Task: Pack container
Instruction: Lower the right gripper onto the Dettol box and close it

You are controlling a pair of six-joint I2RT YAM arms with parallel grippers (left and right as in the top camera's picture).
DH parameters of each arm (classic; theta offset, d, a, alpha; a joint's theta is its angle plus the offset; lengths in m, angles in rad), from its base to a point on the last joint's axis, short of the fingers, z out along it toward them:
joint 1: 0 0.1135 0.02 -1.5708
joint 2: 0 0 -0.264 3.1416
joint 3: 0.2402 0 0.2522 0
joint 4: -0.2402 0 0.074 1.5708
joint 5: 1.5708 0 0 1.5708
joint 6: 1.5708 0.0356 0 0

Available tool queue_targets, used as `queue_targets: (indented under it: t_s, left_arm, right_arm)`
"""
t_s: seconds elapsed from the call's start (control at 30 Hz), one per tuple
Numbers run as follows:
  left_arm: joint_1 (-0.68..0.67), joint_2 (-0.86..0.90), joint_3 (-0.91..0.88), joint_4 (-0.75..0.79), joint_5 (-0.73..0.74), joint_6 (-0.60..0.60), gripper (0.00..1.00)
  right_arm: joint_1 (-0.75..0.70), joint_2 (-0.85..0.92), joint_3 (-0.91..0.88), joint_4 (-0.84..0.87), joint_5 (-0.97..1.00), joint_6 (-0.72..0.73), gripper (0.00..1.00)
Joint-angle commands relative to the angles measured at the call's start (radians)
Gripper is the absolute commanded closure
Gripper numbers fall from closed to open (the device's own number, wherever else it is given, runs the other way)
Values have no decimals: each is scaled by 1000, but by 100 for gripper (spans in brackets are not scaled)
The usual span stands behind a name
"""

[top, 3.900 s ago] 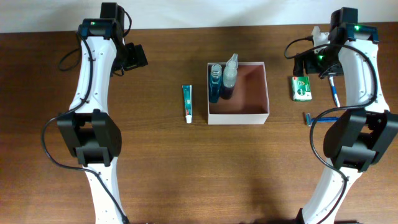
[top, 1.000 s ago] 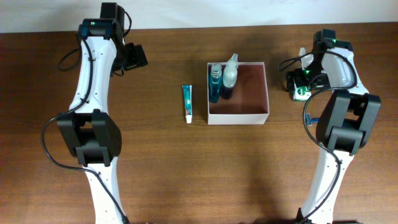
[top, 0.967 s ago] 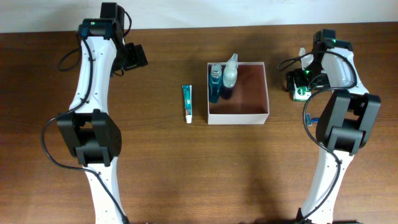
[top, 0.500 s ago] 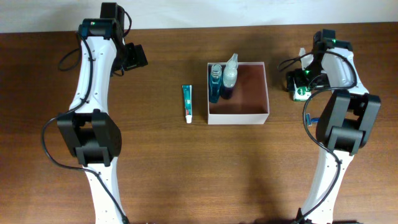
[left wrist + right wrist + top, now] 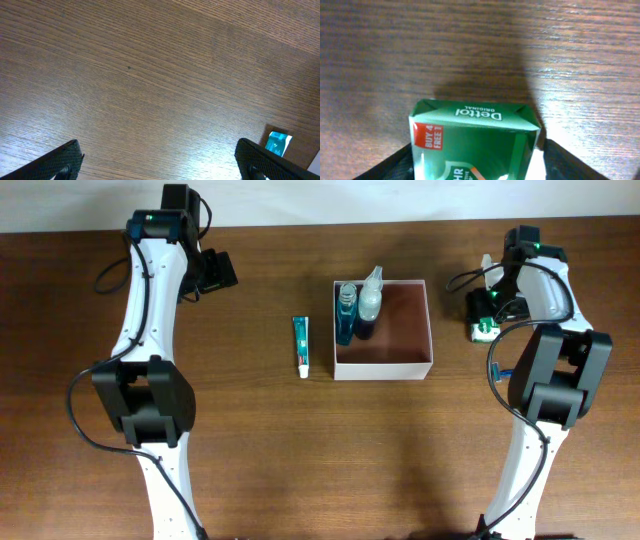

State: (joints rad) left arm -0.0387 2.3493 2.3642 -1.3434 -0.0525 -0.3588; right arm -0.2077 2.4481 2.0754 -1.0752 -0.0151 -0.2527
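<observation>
Picking of the next item is the step in hand, I think. The container (image 5: pixel 383 368) sits in the middle of the table (image 5: pixel 300 440), and two bottles already stand upright against its left wall: a blue bottle (image 5: pixel 347 315) and a clear spray bottle (image 5: pixel 371 298). The rest of its reddish-brown floor is free.

To the right of the container, well apart from it, the right gripper (image 5: pixel 484 310) is down over a green Dettol soap packet (image 5: pixel 475 142). In the wrist view the packet lies flat on the wood between the two dark fingers (image 5: pixel 395 165), one on each side of it. The gaps look very small, but I cannot tell if the pads press the packet already or only stand beside it.

To the left of the container, far from it, the left gripper (image 5: pixel 160 165) hangs over bare wood with its jaws wide apart and nothing in them. A toothpaste tube (image 5: pixel 301 346) lies just to the left of the container, not yet packed.

The next move probably calls for a firm grip on the packet's two sides, then a lift straight up and a carry towards the container's free right part, so that the standing bottles are not knocked.
</observation>
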Motion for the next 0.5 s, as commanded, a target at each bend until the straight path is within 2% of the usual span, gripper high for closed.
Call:
queue_targets:
  t_s: [0.0, 0.47]
  left_arm:
    - [2, 6, 11, -1, -4, 16, 1]
    - [3, 6, 11, -1, -3, 16, 0]
  right_arm:
    - [-2, 18, -11, 2, 12, -2, 32]
    - [-2, 18, -11, 1, 8, -2, 45]
